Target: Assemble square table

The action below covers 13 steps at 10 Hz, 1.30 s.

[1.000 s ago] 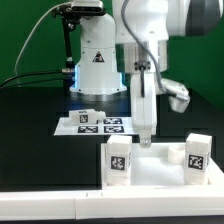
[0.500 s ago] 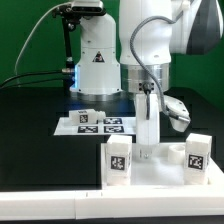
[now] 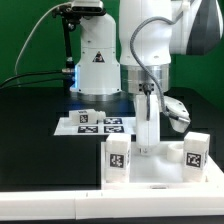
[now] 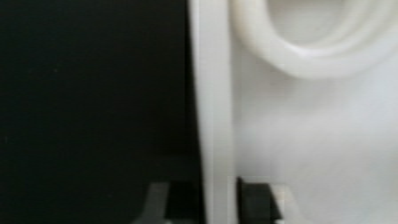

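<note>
The square table's white slab [image 3: 160, 172] lies near the front of the black table. Two white tagged legs stand upright on it, one [image 3: 118, 160] toward the exterior view's left and one [image 3: 196, 153] toward its right. My gripper [image 3: 147, 148] points straight down between them at the slab's far edge. In the wrist view my gripper [image 4: 215, 200] is shut on the slab's raised rim [image 4: 214, 100], with one dark finger [image 4: 169, 200] outside it and the other over the slab [image 4: 302, 140]. A round corner socket [image 4: 311, 45] shows beside the rim.
The marker board [image 3: 95, 122] lies flat behind the slab, in front of the robot base [image 3: 97, 55]. A long white bar [image 3: 50, 206] runs along the front edge. Green wall and cables stand at the back.
The arm came down to the slab's far rim and the jaws went from wide open to shut on that rim. The slab and its legs have barely shifted.
</note>
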Motion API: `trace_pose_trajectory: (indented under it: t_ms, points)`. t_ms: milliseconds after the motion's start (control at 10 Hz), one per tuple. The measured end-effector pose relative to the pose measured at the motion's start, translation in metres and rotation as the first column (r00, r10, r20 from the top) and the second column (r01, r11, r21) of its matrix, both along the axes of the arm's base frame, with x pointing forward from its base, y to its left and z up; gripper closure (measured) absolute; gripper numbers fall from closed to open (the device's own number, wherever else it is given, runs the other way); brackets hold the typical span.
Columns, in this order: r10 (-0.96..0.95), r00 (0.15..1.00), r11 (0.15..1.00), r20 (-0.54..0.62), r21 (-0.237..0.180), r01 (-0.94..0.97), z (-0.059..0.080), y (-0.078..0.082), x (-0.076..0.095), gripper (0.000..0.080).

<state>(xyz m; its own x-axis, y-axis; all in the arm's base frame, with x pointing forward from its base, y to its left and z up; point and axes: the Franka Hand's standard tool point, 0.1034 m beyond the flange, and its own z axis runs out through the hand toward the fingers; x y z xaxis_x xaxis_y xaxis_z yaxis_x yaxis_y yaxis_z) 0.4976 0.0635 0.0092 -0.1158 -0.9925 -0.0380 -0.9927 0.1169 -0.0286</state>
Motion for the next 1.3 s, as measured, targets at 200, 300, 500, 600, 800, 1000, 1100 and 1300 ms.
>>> trace_pose_trajectory:
  t_ms: [200,300,500,600,800,1000,1100,1300]
  points:
    - [0.007,1.000,1.000,0.001,0.000,-0.007,0.000,0.000,0.000,0.0747]
    - [0.015,1.000,1.000,0.001,-0.001,-0.015,0.000,0.000,0.000,0.0747]
    - [0.198,0.979,0.980,0.036,-0.020,-0.198,0.004,-0.023,0.001,0.0747]
    - [0.268,0.963,0.963,0.030,-0.019,-0.267,0.003,-0.037,-0.002,0.0750]
    - [0.455,0.890,0.890,0.000,0.008,-0.455,-0.002,-0.063,-0.011,0.0748]
    - [0.532,0.847,0.847,0.001,0.010,-0.532,-0.002,-0.067,-0.014,0.0748]
    - [0.577,0.817,0.817,0.002,0.008,-0.577,-0.002,-0.068,-0.015,0.0748]
    - [0.715,0.699,0.699,0.009,-0.002,-0.715,-0.001,-0.077,-0.013,0.0748]
